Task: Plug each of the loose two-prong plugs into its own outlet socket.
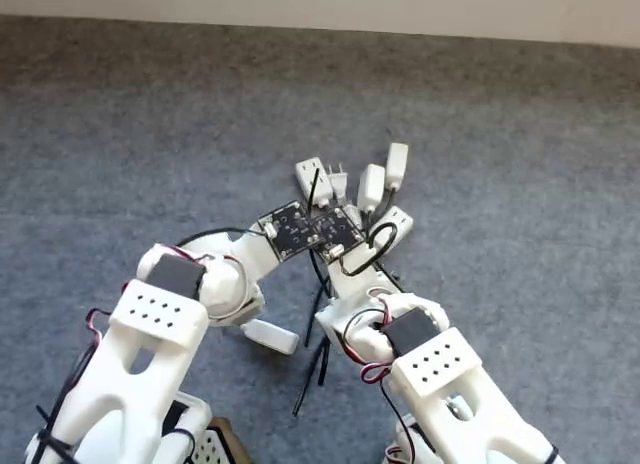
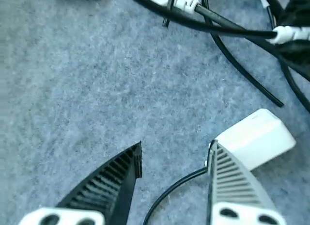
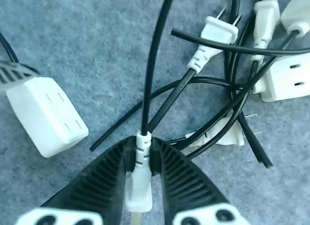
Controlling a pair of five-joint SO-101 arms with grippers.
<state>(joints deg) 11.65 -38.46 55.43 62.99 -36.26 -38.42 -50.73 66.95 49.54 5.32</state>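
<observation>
Clamped between the jaws of the right gripper (image 3: pixel 143 143): a white plug (image 3: pixel 138 184), pinched near the neck, its black cord (image 3: pixel 154 65) leading out past the jaw tips. Prongs hidden; probably facing back toward the wrist, a poor way round for pushing in.

Spread wide over the grey carpet (image 2: pixel 97 79), on the left of the tangle: the left gripper (image 2: pixel 175 148), with nothing between the jaws but a thin black lead (image 2: pixel 169 191) and the pale finger (image 2: pixel 232 179) touching a white outlet block (image 2: pixel 256 135). Same block between the two grippers, slots showing, just beside the held plug.

Farther off, among crossed cords: a second plug (image 3: pixel 213 33) with both prongs bare, a third plug (image 3: pixel 225 133) lying flat under the cords, and a second outlet block (image 3: pixel 290 79) to the right.

Expect little weight in plug or block: hard, smooth plastic, likely slippery under a shallow pinch. Take hold across the flat sides of the plug body, behind the prongs, not on the neck or the cord. Expect springy cords to tug and twist a held plug. Treat the thin prongs as bendable; line up square with the slots before pressing. Brace the block with the open gripper against sliding on the carpet.
</observation>
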